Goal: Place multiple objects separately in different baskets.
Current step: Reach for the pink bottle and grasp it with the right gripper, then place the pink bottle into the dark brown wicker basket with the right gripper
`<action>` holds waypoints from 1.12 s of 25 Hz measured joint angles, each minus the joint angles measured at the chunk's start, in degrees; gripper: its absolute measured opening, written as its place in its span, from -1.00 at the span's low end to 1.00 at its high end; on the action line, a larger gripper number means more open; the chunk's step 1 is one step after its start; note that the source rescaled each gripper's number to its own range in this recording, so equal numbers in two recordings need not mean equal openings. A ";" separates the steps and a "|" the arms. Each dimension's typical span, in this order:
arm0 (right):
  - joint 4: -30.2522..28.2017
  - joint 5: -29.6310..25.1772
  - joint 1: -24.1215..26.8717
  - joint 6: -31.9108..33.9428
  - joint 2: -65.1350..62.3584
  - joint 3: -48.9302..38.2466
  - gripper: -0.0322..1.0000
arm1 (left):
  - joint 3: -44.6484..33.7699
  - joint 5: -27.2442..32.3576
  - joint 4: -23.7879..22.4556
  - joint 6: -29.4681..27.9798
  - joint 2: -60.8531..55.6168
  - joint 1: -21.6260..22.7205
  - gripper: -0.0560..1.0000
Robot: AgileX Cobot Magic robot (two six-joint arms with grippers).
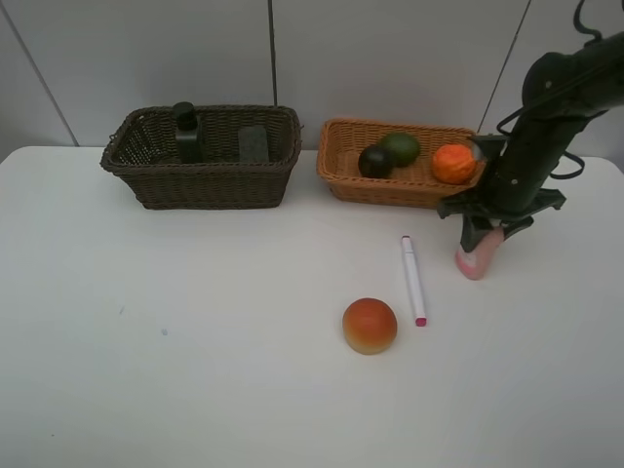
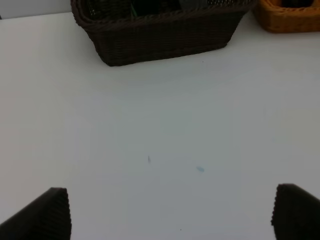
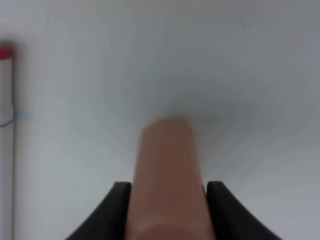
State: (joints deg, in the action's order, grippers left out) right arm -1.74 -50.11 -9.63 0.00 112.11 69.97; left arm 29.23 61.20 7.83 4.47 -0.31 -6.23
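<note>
My right gripper (image 1: pixel 485 232) is shut on the pink bottle (image 1: pixel 476 257), which hangs tilted at or just above the table in front of the light orange-tan basket (image 1: pixel 343 181). In the right wrist view the bottle (image 3: pixel 167 165) sits between the two dark fingers (image 3: pixel 116 205). That basket holds a green fruit (image 1: pixel 401 147), a dark mangosteen (image 1: pixel 375 162) and an orange tangerine (image 1: pixel 453 164). The dark brown basket (image 1: pixel 195 185) holds the dark pump bottle (image 1: pixel 187 135) and the black eraser block (image 1: pixel 253 142). My left gripper (image 2: pixel 170 215) is open and empty over bare table.
The white pink-tipped marker (image 1: pixel 413 280) lies left of the pink bottle and shows in the right wrist view (image 3: pixel 6 85). The red-orange peach (image 1: pixel 370 325) sits in front of it. The left wrist view shows the dark basket (image 2: pixel 160 37) ahead.
</note>
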 joint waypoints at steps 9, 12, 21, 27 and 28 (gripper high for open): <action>3.84 -1.01 -0.86 -1.23 -12.52 0.43 -0.50 | 0.00 0.00 0.00 0.00 0.00 0.00 0.96; 5.84 -1.33 -4.45 -2.52 -14.01 3.95 -0.50 | 0.00 0.00 0.00 0.00 0.00 0.00 0.96; 8.13 3.40 -18.27 -2.75 -4.49 24.07 -0.50 | 0.00 0.00 0.00 0.00 0.00 0.00 0.96; 12.63 11.84 -22.11 -2.75 9.19 39.04 -0.50 | 0.00 0.00 0.00 0.00 0.00 0.00 0.96; 14.00 13.37 -22.56 -2.75 11.41 41.50 -0.50 | 0.00 0.00 0.00 0.00 0.00 0.00 0.96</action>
State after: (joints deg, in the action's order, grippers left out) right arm 12.26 -36.75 -32.19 -2.75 123.51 111.47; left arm 29.23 61.20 7.83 4.47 -0.31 -6.23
